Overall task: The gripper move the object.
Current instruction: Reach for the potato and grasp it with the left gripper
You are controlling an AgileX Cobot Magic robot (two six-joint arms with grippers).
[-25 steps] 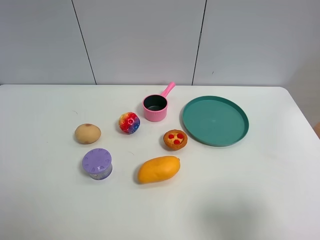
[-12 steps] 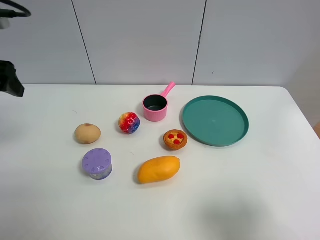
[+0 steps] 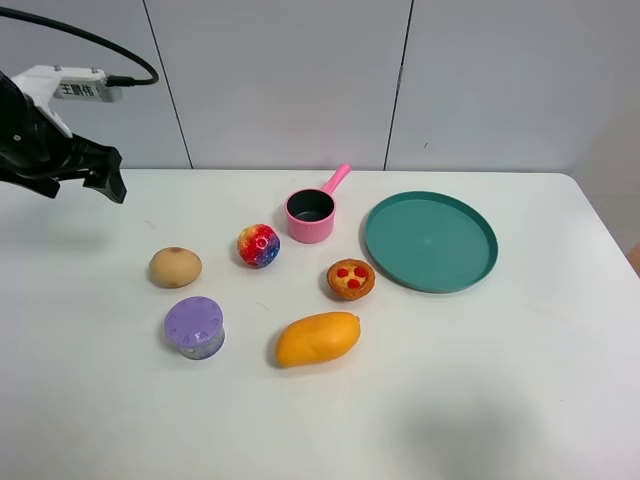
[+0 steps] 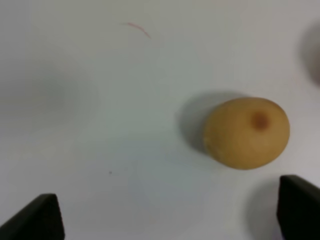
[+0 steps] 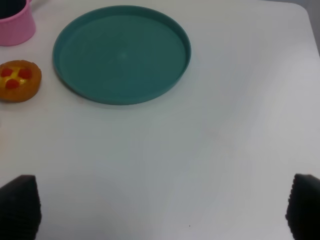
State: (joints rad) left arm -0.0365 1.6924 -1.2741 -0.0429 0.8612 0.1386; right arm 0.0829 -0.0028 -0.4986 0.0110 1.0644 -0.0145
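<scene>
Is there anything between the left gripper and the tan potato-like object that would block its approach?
Nothing visible does. Only bare table lies between the open left gripper and the object; the multicoloured ball and the purple jar sit off that line.

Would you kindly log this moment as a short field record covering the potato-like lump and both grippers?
target: small tan rounded potato-like lump on the white table, untouched
left gripper: open, empty, apart from the lump, toward the table's far left
right gripper: open, empty, teal round plate in its camera's view
nearest neighbours: multicoloured ball, purple lidded jar
</scene>
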